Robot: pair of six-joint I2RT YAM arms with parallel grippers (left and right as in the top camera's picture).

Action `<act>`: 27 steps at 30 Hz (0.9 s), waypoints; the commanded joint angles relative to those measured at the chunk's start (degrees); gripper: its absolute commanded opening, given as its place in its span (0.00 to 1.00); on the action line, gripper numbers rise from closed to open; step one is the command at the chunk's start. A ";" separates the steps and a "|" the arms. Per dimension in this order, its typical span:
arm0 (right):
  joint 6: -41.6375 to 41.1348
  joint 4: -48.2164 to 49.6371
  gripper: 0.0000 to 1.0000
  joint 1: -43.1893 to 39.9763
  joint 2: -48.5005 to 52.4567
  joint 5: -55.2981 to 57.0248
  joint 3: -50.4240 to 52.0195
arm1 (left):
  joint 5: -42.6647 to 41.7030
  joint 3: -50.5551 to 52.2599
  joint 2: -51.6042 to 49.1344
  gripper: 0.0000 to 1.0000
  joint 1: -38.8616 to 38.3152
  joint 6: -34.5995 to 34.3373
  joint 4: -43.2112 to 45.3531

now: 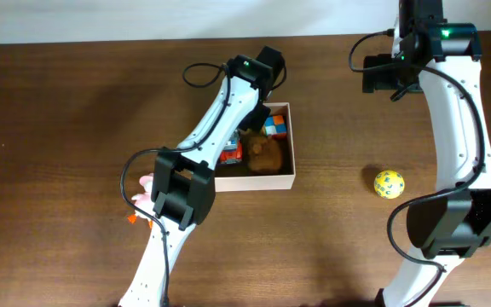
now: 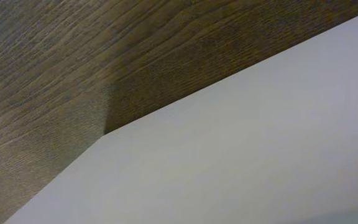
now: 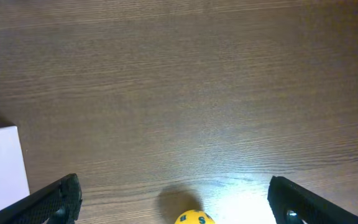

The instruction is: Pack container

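One square, white-walled container [image 1: 254, 182] on grained wooden table [image 1: 58, 102]

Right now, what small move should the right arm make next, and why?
Probably draw the right arm's fingers back toward the yellow ball and centre over it. The fingers are spread wide. The ball lies alone on the table, outside the container. In the right wrist view the ball only peeks in at the bottom edge between the fingers.
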State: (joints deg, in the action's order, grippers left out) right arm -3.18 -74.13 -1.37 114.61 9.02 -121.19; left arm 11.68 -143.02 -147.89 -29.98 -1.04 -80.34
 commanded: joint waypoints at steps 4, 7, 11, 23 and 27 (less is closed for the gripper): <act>-0.44 0.11 0.99 -0.15 -0.22 0.68 -0.98 | -1.79 -0.55 -0.17 0.02 0.81 0.63 -0.24; -0.44 0.11 0.99 -0.15 -0.22 0.68 -0.98 | -4.39 -2.19 -0.15 0.01 0.79 0.66 -0.79; -0.44 0.11 0.99 -0.15 -0.22 0.68 -0.98 | -5.44 -5.60 -0.15 0.02 0.79 0.37 -3.80; -0.44 0.11 0.99 -0.15 -0.22 0.68 -0.98 | -11.34 -6.91 -0.31 0.02 0.13 0.22 -10.29; -0.44 0.11 0.99 -0.15 -0.22 0.68 -0.98 | -11.32 -5.33 -0.31 0.02 0.09 0.26 -10.34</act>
State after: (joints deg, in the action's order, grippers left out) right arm -3.22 -74.13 -1.37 114.61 9.02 -121.19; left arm 1.43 -149.80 -147.89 -29.71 -1.08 -90.45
